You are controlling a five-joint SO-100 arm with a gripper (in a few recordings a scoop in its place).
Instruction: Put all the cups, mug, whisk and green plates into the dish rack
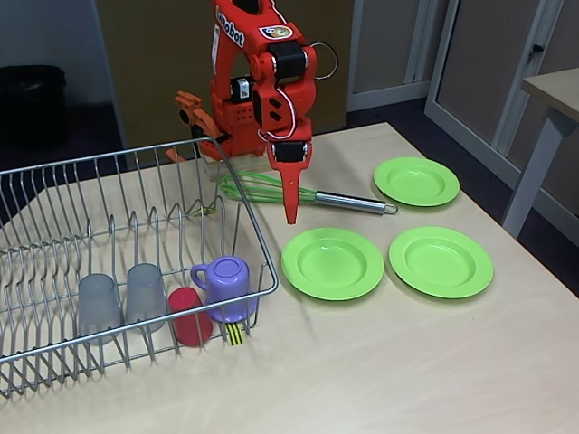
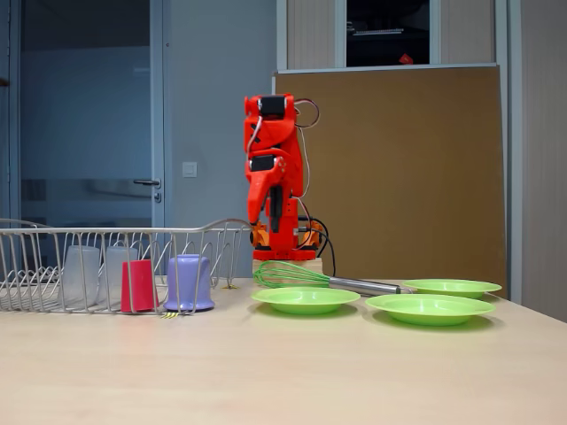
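The silver dish rack (image 1: 260,244) (image 2: 89,232) stands on the left of the table. Two grey cups (image 1: 98,303) (image 1: 145,291), a red cup (image 1: 190,316) (image 2: 139,285) and the purple mug (image 1: 226,285) (image 2: 188,282) sit upside down in its front row. The green whisk (image 1: 271,190) (image 2: 292,274) lies on the table beside the rack. Three green plates (image 1: 333,262) (image 1: 441,261) (image 1: 416,181) lie flat to its right. My gripper (image 1: 291,212) (image 2: 275,217) hangs point down just above the whisk's wires, part open and holding nothing.
The orange arm's base (image 1: 226,136) stands at the table's far edge behind the rack. Bare tabletop (image 1: 380,362) stretches in front of the plates. A second table (image 1: 552,99) stands off to the right.
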